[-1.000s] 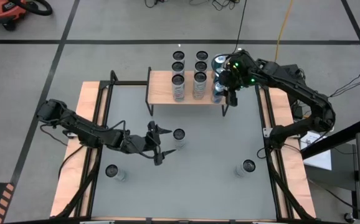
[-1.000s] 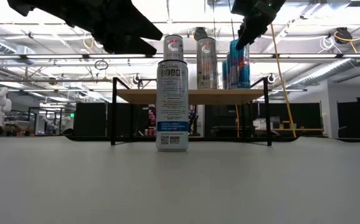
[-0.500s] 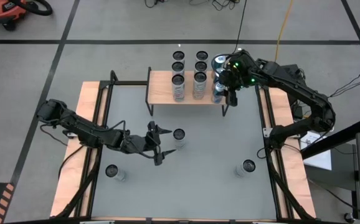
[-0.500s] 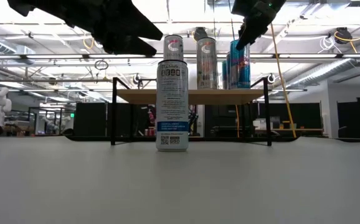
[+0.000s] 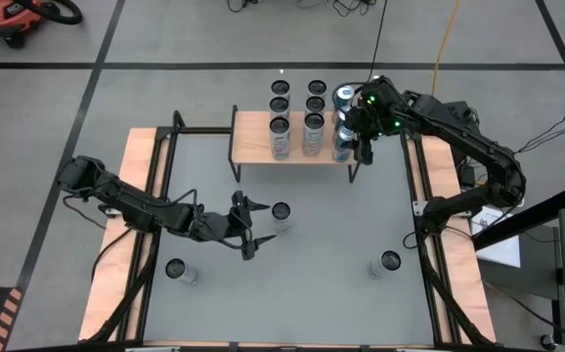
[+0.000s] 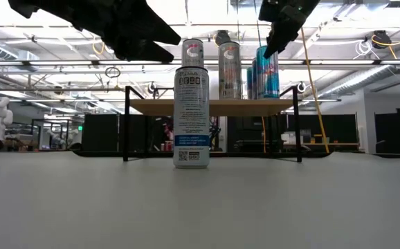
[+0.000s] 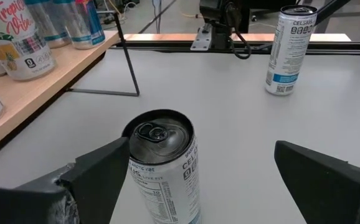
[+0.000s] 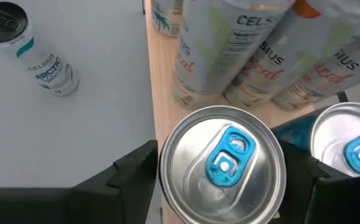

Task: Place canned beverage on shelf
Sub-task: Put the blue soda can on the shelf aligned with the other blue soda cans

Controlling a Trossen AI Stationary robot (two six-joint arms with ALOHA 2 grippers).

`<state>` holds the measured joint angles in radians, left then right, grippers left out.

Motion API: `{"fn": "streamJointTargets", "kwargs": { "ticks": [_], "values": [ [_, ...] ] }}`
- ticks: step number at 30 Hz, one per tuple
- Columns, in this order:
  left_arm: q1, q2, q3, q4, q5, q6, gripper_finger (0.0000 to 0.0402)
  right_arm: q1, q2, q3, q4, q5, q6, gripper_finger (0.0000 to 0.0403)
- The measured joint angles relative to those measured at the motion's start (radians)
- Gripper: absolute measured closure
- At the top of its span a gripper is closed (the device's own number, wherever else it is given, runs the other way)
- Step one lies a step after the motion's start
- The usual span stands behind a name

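On the shelf's (image 5: 292, 137) right end, your right gripper (image 5: 353, 135), spread, straddles the blue can (image 8: 222, 163): release step; lift clear next.

Grey counter (image 5: 341, 225) edged in pale wood, light wood shelf (image 5: 253, 137) on black legs, white can (image 6: 191, 104) with blue band, silver can top (image 8: 222, 162) with blue tab, black gripper (image 5: 363, 147)

"CELSIUS" reads on the upright can (image 7: 287, 50) standing on the desk. "CELSIUS ARCTIC VIBE" marks another desk can (image 8: 33, 57). "CELSIUS" appears on the shelf cans (image 8: 230, 46). "Tropical Vibe" marks a further shelf can (image 7: 15, 34).
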<state>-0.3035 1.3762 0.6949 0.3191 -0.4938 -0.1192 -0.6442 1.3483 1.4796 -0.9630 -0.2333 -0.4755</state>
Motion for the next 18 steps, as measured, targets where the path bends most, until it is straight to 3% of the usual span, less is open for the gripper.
{"fn": "streamJointTargets", "kwargs": {
  "ticks": [18],
  "values": [
    [0.0, 0.0, 0.0, -0.001, 0.0, 0.002, 0.0006, -0.001, -0.001, 0.0, 0.038, -0.003, -0.012, 0.0165]
  ]
}}
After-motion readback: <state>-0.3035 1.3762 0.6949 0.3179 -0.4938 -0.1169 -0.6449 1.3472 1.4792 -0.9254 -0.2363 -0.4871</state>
